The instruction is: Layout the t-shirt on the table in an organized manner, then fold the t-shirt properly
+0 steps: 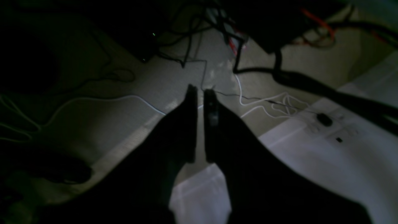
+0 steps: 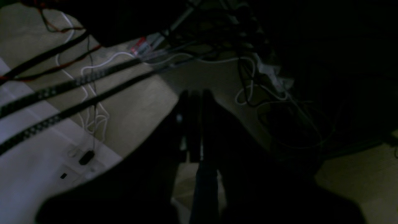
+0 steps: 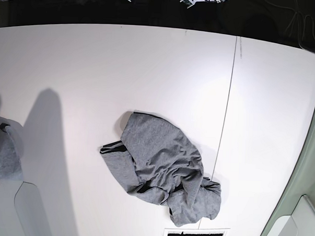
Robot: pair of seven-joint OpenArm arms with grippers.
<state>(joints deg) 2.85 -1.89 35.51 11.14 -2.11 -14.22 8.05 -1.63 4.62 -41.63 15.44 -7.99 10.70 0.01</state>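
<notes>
White tabletop, crumpled t-shirt, both arms clear of it.

Left wrist view: dim floor strewn with cables (image 1: pixel 264 104) lies beyond the tabletop (image 1: pixel 326 168) edge; the left gripper (image 1: pixel 200 90) points out over that floor with its jaws drawn narrow, a thin slit between them, nothing held. Right wrist view: darker still, more cables, and the right gripper (image 2: pixel 195 93) pressed closed and empty. Base view: the t-shirt (image 3: pixel 163 165) sits bunched in a heap near the middle of the tabletop's front half, mostly left of the thin dark seam (image 3: pixel 229 100), dark trim showing at its left and lower folds; a second grey cloth (image 3: pixel 4 153) rests at the left edge. Soft, light and limp, the shirt will likely drag and bunch; an outer hem or shoulder edge seems the best place to pinch.
</notes>
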